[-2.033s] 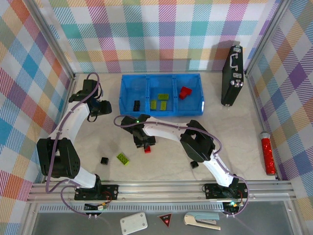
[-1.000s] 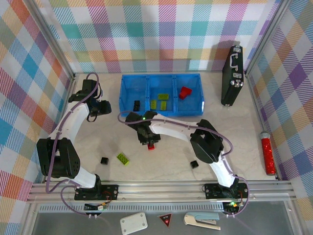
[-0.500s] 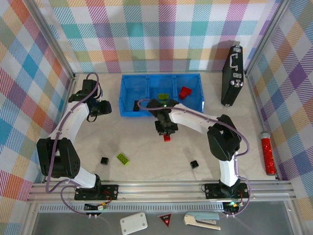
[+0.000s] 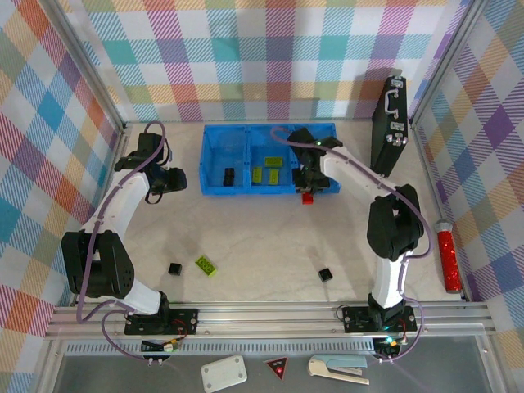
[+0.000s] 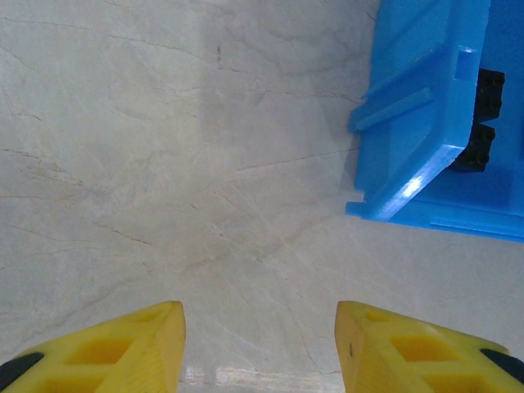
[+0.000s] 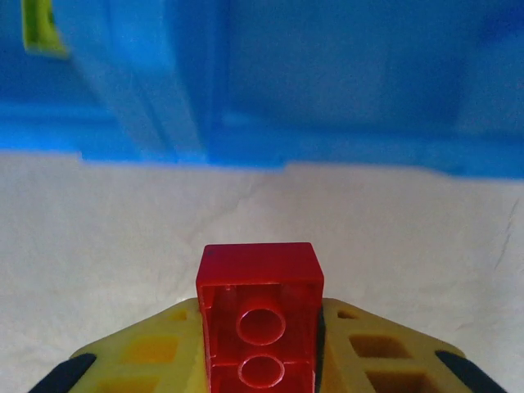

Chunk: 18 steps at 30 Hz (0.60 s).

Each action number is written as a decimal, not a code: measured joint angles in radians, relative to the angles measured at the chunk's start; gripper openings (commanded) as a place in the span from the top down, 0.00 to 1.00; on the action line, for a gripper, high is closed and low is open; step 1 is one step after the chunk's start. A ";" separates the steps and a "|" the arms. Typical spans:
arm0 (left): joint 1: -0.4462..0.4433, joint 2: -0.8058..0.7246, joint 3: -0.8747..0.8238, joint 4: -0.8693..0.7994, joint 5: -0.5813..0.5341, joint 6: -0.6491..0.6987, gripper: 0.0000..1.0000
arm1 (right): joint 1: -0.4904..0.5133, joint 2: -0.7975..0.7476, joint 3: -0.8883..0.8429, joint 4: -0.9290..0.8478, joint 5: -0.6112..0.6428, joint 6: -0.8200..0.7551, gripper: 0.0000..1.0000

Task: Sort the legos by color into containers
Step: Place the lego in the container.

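Left gripper (image 4: 168, 180): seen left of the blue tray (image 4: 270, 128), near its left wall. In the left wrist view the jaws are spread wide and only bare table is seen between the yellow fingers (image 5: 123, 344); the tray's corner is ahead and to the right of them.

First black cube (image 4: 174, 268): laid on the table well in front of the tray, beyond its left end.

Lime-green brick (image 4: 205, 264): laid on the table just right of that cube, well in front of the tray's left compartment.

Left compartment of the tray: two black bricks are held in it, close to the near wall.

Middle compartment of the tray: three lime-green bricks (image 4: 271, 161) are gathered in it.

Right gripper (image 6: 260, 323): placed at the tray's near wall, in front of the right compartment. The jaws are pinched on the red brick (image 6: 260, 286), one yellow finger pressed against each side.

Red brick: gripped between the jaws with its hollow underside turned to the wrist camera and its far end projecting past the fingertips. It is outside the tray, just in front of the near wall; table is seen beneath it.

Second black cube (image 4: 325, 274): laid on the table well in front of the tray's right compartment.

Black case (image 4: 388, 127): stood upright just right of the tray.

Red cylinder (image 4: 446, 254): laid far right of the tray, by the side wall.
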 measured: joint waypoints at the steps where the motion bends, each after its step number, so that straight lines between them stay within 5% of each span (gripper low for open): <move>1: 0.000 0.000 0.000 0.000 0.000 0.000 0.49 | -0.013 0.011 0.026 0.000 0.000 -0.011 0.69; 18: 0.000 0.000 0.000 0.019 -0.001 0.011 0.49 | -0.166 0.341 0.419 -0.035 -0.011 -0.134 0.70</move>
